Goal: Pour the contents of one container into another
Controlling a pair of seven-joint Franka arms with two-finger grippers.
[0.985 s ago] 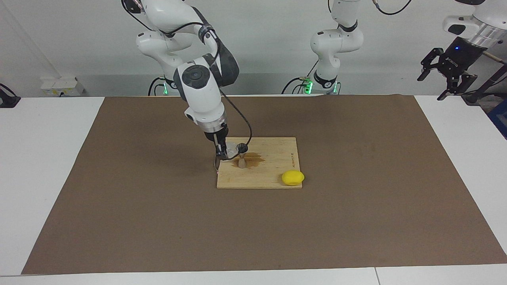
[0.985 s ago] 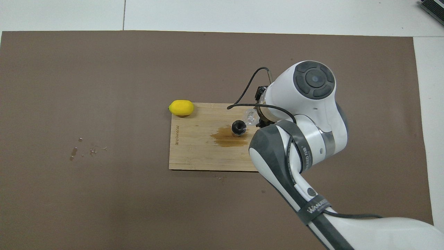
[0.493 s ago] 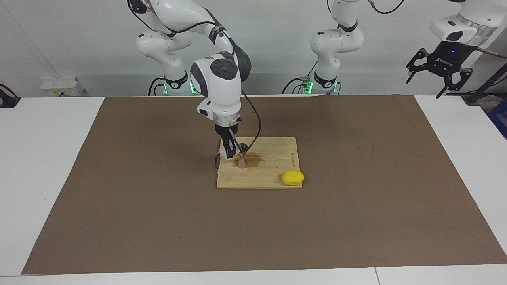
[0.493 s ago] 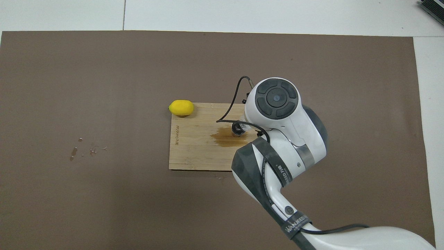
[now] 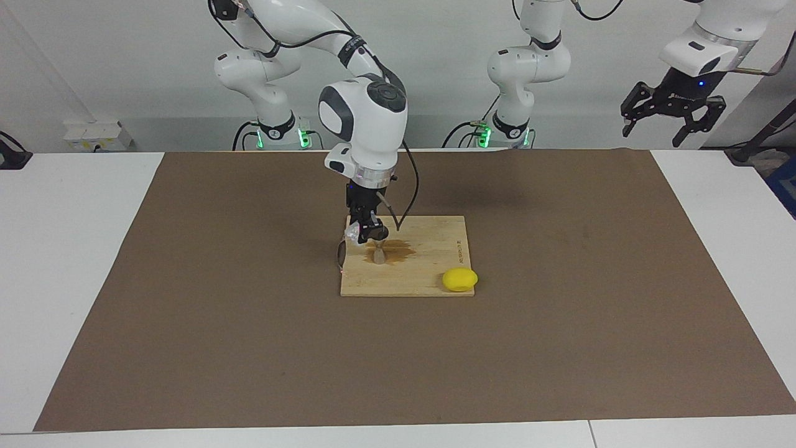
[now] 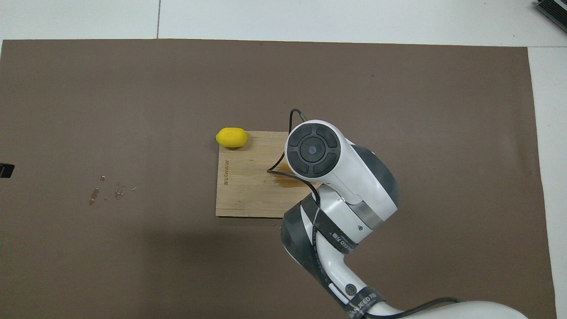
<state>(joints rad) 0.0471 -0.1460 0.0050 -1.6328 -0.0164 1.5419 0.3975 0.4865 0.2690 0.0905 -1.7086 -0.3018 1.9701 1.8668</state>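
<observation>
Right arm had swung toward the board's middle since a second before; its right claw (image 5: 365, 235), clamped on the small clear glass cup (image 5: 354, 233), hung over the silver hourglass jigger (image 5: 379, 254). Brown mat (image 5: 249, 323) on white table (image 5: 74, 261). Wooden cutting board (image 5: 423, 277), stained; jigger upright on stain. Yellow lemon (image 5: 460, 279) at board's corner. Left claw (image 5: 671, 115), raised, spread wide, waiting.

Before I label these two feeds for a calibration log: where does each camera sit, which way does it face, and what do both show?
Facing view: high across the table, looking at the robots; both bases, the right gripper holding the glass cup over the jigger, and the raised left gripper show.
Overhead view: above the robots' end, looking steeply down; the right arm shows, hiding cup and jigger, and the left gripper's tip at the left edge.
Shared: cutting board, lemon, the stain.
</observation>
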